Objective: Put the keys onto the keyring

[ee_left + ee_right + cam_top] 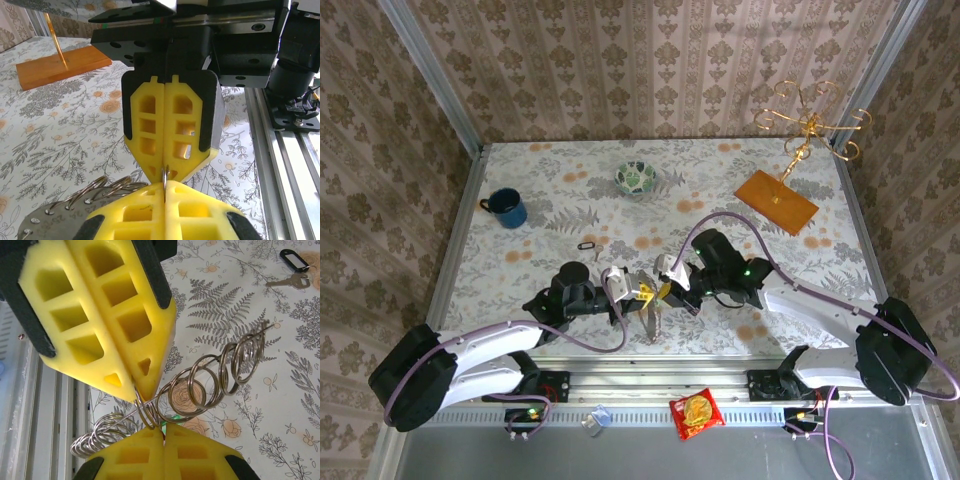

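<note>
Two yellow-fingered claws meet tip to tip: the left gripper (165,187) and the right gripper (163,429) are both closed, pinching one split ring on the flat grey keyring (235,348), strung with over a dozen silver split rings (220,385). From the pinch its long axis runs toward the upper right of the right wrist view, where one loose silver key (287,283) with a black plastic tag (294,259) lies well apart on the flowered table (550,170). Overhead, that key sits up-left of the claws, likely nearer the left arm.
</note>
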`<action>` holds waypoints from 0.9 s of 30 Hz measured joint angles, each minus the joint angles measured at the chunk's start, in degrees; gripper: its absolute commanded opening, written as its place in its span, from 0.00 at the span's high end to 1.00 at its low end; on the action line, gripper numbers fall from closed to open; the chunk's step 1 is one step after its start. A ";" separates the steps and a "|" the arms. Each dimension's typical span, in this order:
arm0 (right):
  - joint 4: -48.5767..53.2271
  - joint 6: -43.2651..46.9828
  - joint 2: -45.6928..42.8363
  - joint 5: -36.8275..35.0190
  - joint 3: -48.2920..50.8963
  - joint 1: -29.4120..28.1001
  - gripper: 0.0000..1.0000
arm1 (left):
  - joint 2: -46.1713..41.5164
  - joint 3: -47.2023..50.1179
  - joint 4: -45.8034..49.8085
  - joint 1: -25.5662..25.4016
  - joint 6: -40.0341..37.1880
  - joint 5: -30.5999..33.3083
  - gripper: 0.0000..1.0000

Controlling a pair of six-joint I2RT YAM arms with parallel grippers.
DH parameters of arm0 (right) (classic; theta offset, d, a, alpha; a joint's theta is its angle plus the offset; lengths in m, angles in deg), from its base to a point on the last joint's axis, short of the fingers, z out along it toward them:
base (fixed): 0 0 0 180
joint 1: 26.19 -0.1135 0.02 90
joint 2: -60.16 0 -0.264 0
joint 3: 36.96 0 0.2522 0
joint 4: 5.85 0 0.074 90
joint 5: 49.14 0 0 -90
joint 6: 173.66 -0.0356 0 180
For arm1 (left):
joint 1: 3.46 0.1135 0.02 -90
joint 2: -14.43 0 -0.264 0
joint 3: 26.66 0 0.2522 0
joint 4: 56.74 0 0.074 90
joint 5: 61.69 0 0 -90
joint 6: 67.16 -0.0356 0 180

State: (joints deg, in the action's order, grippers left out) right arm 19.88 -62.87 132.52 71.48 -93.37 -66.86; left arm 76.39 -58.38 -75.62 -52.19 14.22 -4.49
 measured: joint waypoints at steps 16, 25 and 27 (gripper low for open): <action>-6.16 -0.09 -7.19 1.03 4.44 0.39 0.74 | 2.95 1.29 -6.54 -0.07 1.27 -0.48 1.00; -8.96 -0.26 -4.90 1.14 4.48 0.39 0.77 | 3.69 2.38 -9.94 -0.07 2.49 -0.48 1.00; -9.16 -0.26 -4.90 1.11 4.57 0.39 0.77 | 3.69 2.54 -10.23 -0.07 2.62 -0.48 1.00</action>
State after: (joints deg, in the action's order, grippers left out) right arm 10.72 -63.13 127.62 72.59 -88.80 -66.46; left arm 80.08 -55.84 -85.85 -52.26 16.85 -4.97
